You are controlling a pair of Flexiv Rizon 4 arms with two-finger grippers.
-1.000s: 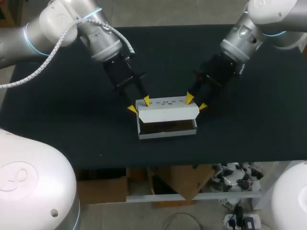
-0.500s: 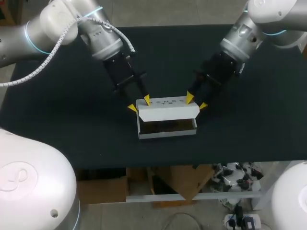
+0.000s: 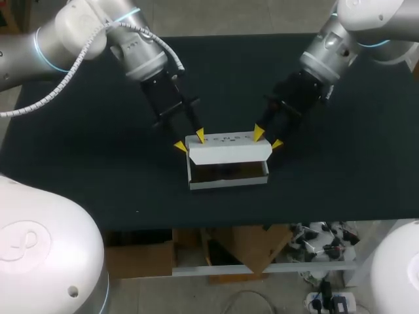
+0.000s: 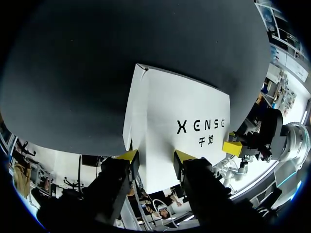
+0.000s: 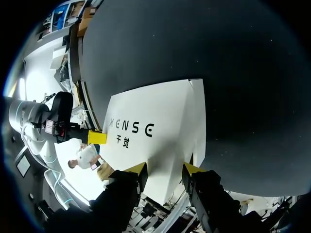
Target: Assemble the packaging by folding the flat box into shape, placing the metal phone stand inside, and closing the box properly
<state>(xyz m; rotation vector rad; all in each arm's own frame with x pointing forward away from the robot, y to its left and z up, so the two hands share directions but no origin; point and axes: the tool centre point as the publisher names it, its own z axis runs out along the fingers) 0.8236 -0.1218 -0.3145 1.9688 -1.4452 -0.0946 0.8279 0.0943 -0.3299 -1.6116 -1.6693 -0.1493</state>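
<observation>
The box (image 3: 228, 171) is folded into shape and sits on the table (image 3: 78, 150) near the middle, somewhat toward the near edge; its lid (image 3: 229, 152) hangs tilted over the opening, not yet down, so a dark gap shows between the lid and the front wall; the inside is too dark for me to make out the phone stand, so I cannot say whether that step is done. I judge that what is left is pressing the lid down and tucking it shut.

My left pincer (image 3: 190, 142) is at the lid's rear left corner and my right pincer (image 3: 268, 139) at its rear right corner; for each, I cannot tell whether it is grasping the lid or only set against it.

The two pincers are apart by the lid's length; bare table lies on every side of the box, with the widest room to the left and right, and nothing stands at the front of the box.
</observation>
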